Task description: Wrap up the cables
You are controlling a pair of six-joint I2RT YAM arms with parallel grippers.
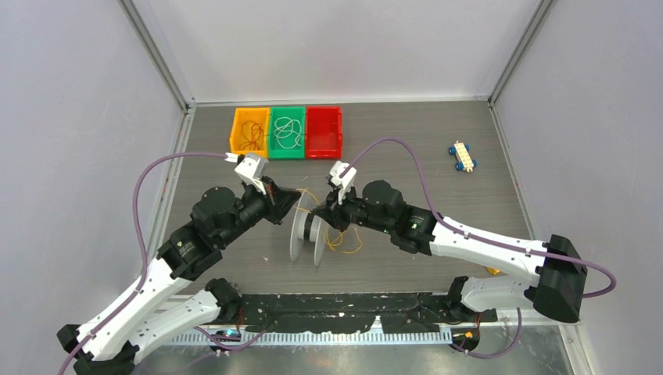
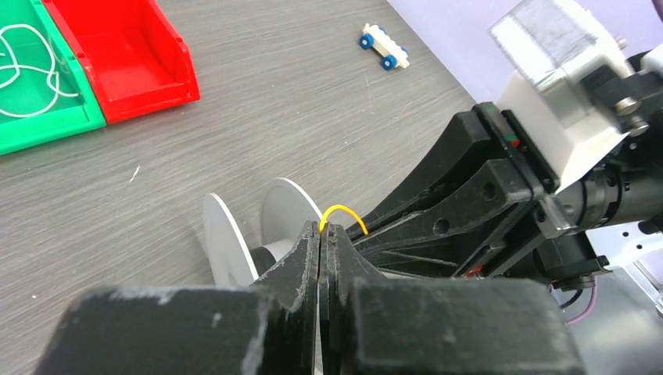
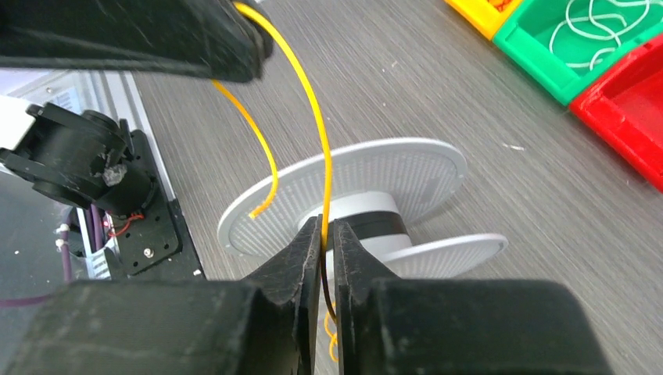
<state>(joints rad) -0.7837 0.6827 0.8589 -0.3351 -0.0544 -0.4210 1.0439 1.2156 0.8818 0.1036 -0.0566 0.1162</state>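
1. Left wrist view: left gripper (image 2: 322, 231), fingers pressed together, pinching the yellow wire (image 2: 345, 210). A short bright arc shows above the tips.
2. Right wrist view: right gripper (image 3: 328, 231), fingers closed on the same wire. The strand is string-thin and curves up to the left gripper's tip. A free end hangs beside it.
3. Spool (image 3: 375, 176): grey, two flanges, just beyond both grippers.
4. Top external view: slack wire lies in loose loops on the table (image 1: 469, 211), right of the spool.

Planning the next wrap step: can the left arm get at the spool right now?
Probably yes for reach: the spool stands right beside the left end effector, nothing between. But that end effector is shut on the yellow wire, so gripping the spool means letting go.
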